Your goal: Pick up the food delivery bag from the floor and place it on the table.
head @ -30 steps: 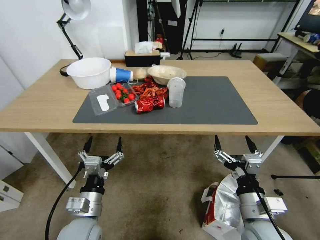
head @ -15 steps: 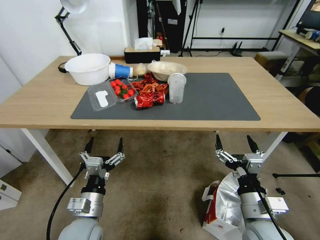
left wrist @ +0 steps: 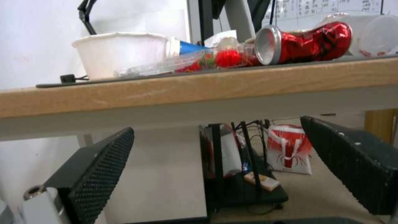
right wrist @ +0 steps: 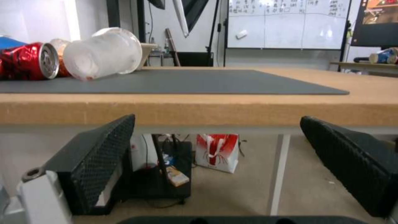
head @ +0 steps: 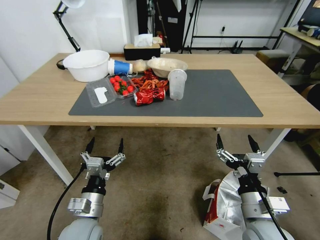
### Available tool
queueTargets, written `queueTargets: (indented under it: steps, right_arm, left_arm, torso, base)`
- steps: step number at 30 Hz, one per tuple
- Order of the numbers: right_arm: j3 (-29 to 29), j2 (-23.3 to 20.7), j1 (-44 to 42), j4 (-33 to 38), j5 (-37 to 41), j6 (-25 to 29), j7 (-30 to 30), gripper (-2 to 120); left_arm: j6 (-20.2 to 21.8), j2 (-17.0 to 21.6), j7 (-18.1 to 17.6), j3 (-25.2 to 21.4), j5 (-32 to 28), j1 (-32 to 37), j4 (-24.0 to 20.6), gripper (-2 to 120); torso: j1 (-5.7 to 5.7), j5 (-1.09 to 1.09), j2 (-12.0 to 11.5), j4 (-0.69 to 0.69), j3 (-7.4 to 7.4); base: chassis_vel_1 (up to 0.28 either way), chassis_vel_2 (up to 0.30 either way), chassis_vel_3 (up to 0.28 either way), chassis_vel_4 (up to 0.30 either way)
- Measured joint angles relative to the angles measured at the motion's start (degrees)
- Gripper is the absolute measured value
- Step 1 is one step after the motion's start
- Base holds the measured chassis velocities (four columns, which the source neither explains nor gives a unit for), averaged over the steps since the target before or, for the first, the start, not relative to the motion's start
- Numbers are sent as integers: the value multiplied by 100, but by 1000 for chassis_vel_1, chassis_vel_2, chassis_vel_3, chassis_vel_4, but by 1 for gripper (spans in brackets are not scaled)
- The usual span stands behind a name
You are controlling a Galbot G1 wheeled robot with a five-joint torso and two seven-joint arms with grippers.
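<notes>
1. Both arms are out front, low, under the near edge of the large rectangular light-wood table with white legs, above the dull grey-brown stained floor.
2. The left gripper has its black fingers spread wide with nothing between them, tips pointing up towards the table's underside.
3. The right gripper matches it: fingers parted, empty, tips just short of the table edge.
4. Here is the prize: the large boxy white food delivery bag with red side panels and silver foil lining stands on the floor right below the right arm, behind the right gripper and towards the robot. A white loop handle sticks out on the side facing the left gripper. The arm covers much of the bag, so its far side cannot be made out.
5. No contact: the right gripper is ahead of and above the bag, apart from it.
6. Up past both grippers, the dark grey mat on the table is crowded on the left gripper's side: a crushed red drink can, a frosted clear plastic cup and a clear tray of red cherry tomatoes, with a white round plastic basin on the bare wood beyond the mat's far left corner.
7. The stretch of mat beyond the right gripper lies bare.
8. In the right wrist view, a white and red printed bag stands on the floor past the table, well apart from the fingers.
</notes>
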Motion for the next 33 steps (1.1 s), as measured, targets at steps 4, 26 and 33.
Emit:
queueTargets:
  steps: [4, 26, 33]
  right_arm:
    - [0, 3, -5, -7, -1, 12, -3, 100]
    - [17, 56, 1, -61, 5, 58, -22, 100]
    - [29, 75, -8, -63, 9, 69, -42, 100]
  left_arm:
    - [-2, 1, 9, -29, 0, -5, 0, 100]
    - [-21, -24, 76, 14, 16, -31, 22, 100]
    - [-8, -57, 83, 51, 29, -39, 22, 100]
  torso:
    - [-36, 0, -100, 0, -63]
    - [-237, 0, -629, 0, -393]
    - [-296, 0, -795, 0, -499]
  base:
    - [0, 0, 0, 0]
    - [0, 0, 0, 0]
    - [0, 0, 0, 0]
